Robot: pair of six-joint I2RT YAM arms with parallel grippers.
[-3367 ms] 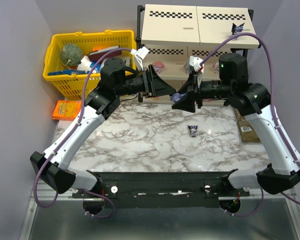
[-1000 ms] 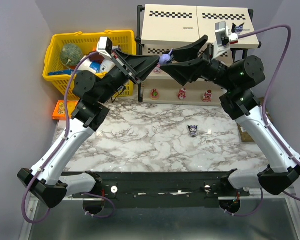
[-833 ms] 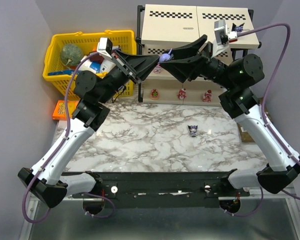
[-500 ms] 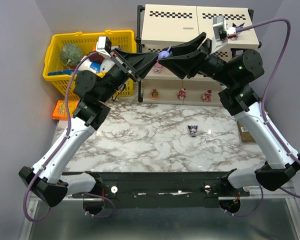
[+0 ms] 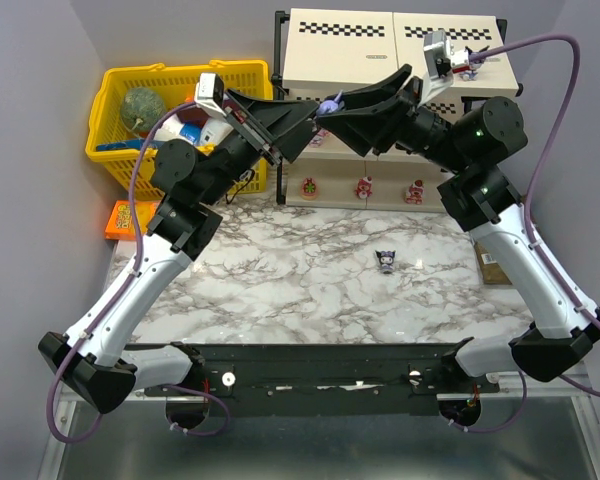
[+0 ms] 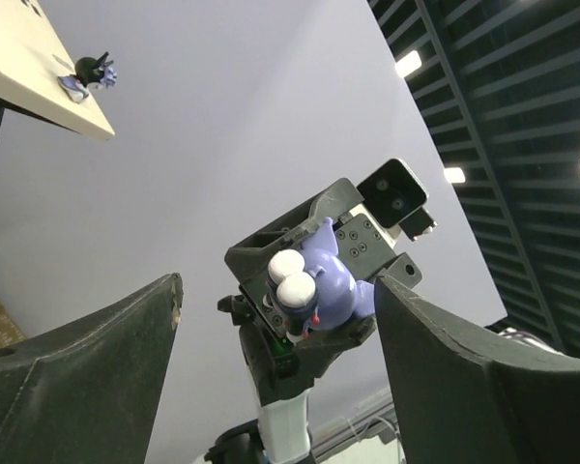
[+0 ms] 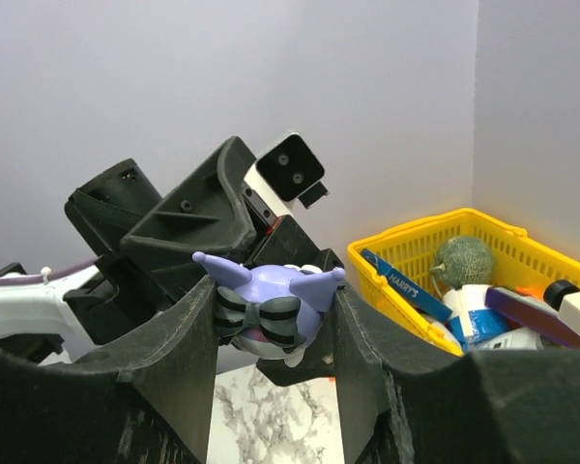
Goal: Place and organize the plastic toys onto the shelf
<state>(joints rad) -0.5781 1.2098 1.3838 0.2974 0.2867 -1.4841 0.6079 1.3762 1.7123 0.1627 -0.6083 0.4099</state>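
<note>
Marble desk (image 5: pixel 280 285) fronting the shelf (image 5: pixel 360 60); near its top board, right end effector (image 7: pixel 275 290) clamped on purple figurine (image 7: pixel 271 307), left end effector (image 6: pixel 278 282) spread wide around it.

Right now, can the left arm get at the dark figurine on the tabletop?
Probably yes: the left gripper is open and empty, and the figurine stands alone on the marble with nothing around it.
</note>
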